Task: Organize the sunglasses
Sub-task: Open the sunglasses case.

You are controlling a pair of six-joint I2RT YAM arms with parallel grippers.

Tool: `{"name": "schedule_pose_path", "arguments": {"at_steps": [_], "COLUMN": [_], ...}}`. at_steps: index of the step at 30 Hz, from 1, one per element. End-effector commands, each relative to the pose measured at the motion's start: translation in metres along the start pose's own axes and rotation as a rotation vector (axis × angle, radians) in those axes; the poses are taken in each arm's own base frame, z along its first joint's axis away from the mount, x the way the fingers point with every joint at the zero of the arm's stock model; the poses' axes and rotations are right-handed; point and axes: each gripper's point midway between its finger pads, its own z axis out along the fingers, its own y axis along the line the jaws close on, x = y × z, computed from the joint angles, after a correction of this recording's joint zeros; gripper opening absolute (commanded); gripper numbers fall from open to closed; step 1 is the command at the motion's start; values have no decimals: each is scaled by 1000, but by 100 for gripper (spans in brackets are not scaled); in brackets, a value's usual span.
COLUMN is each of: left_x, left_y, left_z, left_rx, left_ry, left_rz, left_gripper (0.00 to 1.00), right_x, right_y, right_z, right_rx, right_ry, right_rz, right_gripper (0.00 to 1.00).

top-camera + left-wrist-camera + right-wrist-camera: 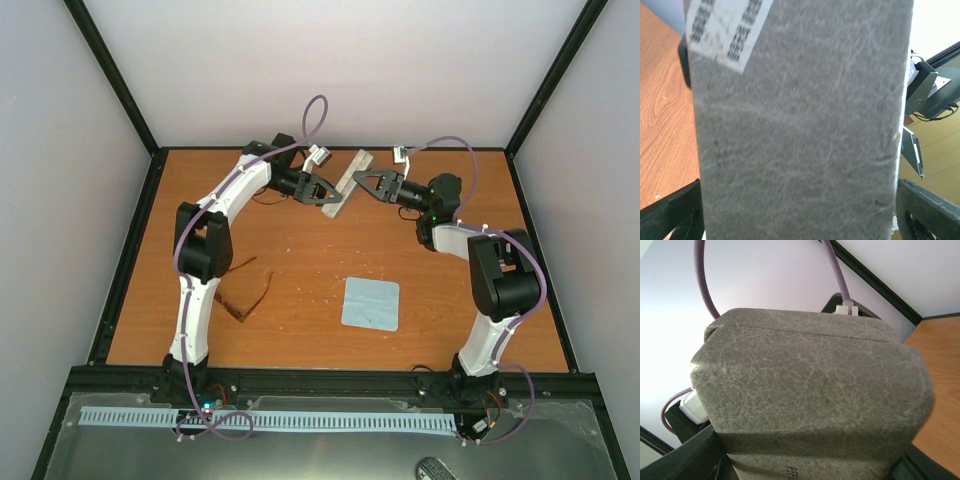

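The sunglasses (247,291) lie on the table at the near left, temple arms open, partly behind my left arm. The grey case (350,172) is closed and sits at the far middle, standing on edge between both grippers. My left gripper (328,190) is open at its left side; the case (800,125), with a white label, fills the left wrist view between the fingers (670,217). My right gripper (362,182) clasps it from the right; the case (810,380) fills the right wrist view, with a finger on either side at the bottom corners.
A light blue square cloth (370,303) lies flat at the near middle right. The table's black frame (130,250) borders the wooden top, and white walls stand close behind the case.
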Motion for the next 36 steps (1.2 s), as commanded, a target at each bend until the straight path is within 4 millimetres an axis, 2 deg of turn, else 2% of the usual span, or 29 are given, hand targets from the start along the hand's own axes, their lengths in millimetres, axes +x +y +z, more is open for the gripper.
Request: {"name": "schedule_pose_path", "arguments": {"at_steps": [1,9,16,18,29,36], "left_x": [-20,-19,-8,-7,1,4], "left_y": [-23,28,70,78,120,132], "left_z": [-1,-21,-33,-38,-80,-95], "left_rx": [29,-250,-436,-465,-585,-639], "left_ry": [-17,54,120,127,127,131], "left_rz": [91,131,154,156,124,123], "left_gripper": [100,99,100,99,100,99], "right_x": [-1,2,4,6,17,22], "right_y": [16,20,26,28,40,41], "right_z": [4,3,2,2,-3,-6], "right_rx": [-25,12,4,1,-8,8], "right_ry": [27,64,80,88,126,146], "right_rz": [-76,-88,-82,-80,-77,-77], "right_gripper": [20,15,8,3,3,3]}}
